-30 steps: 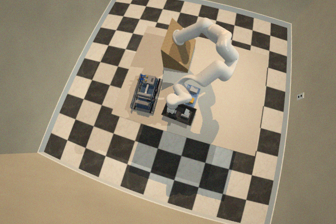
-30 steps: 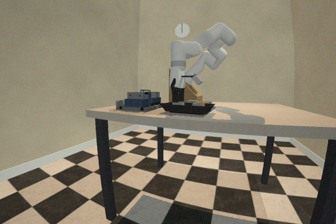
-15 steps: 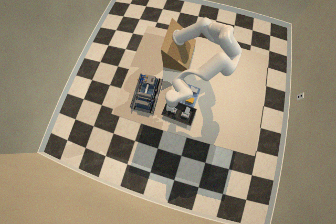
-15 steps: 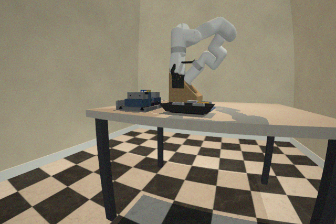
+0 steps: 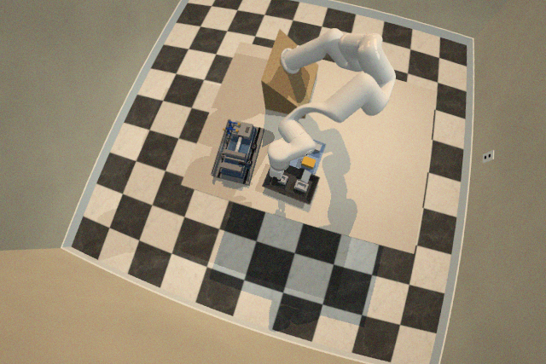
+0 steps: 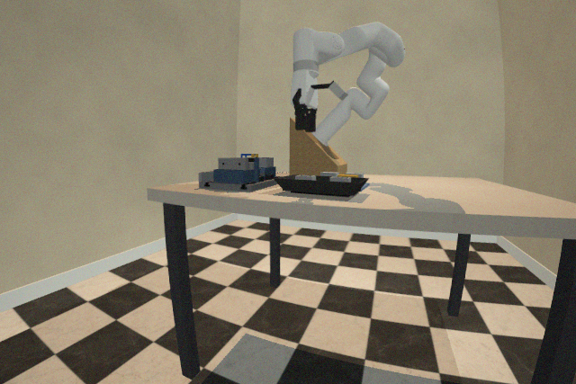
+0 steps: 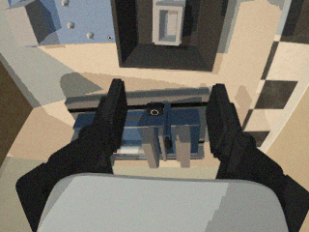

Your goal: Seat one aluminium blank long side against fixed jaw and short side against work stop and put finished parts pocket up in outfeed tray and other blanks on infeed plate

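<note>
My gripper [image 6: 305, 129] hangs high above the table, over the near end of the black outfeed tray [image 5: 291, 186]; it is open and empty. In the wrist view the fingers stand apart with the blue vise [image 7: 145, 135] far below between them. The tray holds a grey finished part [image 7: 169, 19], pocket up. The overhead view shows two grey parts in the tray [image 5: 281, 180] [image 5: 302, 184]. The vise [image 5: 240, 149] stands left of the tray. The light-blue infeed plate [image 5: 315, 153] carries a brass blank [image 5: 308, 161]. My arm hides the rest of the plate.
A tall wooden wedge [image 5: 288, 73] carrying the arm's base stands behind the vise and the plate. The vise's hoses and fittings [image 5: 231, 126] are at its far end. The table's front edge [image 6: 353, 217] is close to the tray.
</note>
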Robot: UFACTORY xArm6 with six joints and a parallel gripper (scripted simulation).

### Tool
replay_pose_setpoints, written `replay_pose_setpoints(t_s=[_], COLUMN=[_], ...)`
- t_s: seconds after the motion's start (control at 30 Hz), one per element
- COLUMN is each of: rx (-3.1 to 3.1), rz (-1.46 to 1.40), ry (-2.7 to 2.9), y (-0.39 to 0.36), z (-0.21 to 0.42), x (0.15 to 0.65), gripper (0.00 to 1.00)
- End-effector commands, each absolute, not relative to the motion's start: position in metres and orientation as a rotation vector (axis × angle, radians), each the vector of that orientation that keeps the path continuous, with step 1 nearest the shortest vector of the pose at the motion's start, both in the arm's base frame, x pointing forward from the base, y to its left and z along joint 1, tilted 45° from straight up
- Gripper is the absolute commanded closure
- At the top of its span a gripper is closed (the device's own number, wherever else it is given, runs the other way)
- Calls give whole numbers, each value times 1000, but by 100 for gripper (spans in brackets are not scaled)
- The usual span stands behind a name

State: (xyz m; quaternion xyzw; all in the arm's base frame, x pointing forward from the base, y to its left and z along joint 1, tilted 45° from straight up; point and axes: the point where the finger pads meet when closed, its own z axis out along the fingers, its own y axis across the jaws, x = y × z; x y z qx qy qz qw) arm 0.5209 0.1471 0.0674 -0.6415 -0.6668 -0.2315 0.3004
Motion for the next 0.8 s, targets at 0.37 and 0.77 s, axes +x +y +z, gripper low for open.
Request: replay_pose_setpoints(t_s=[0.37,0.77], rx=[-1703,-1703], rz=[-618,-618], ry=[-1771,-1771], y=[142,142], z=[73,73], x=[523,523], gripper=[100,100])
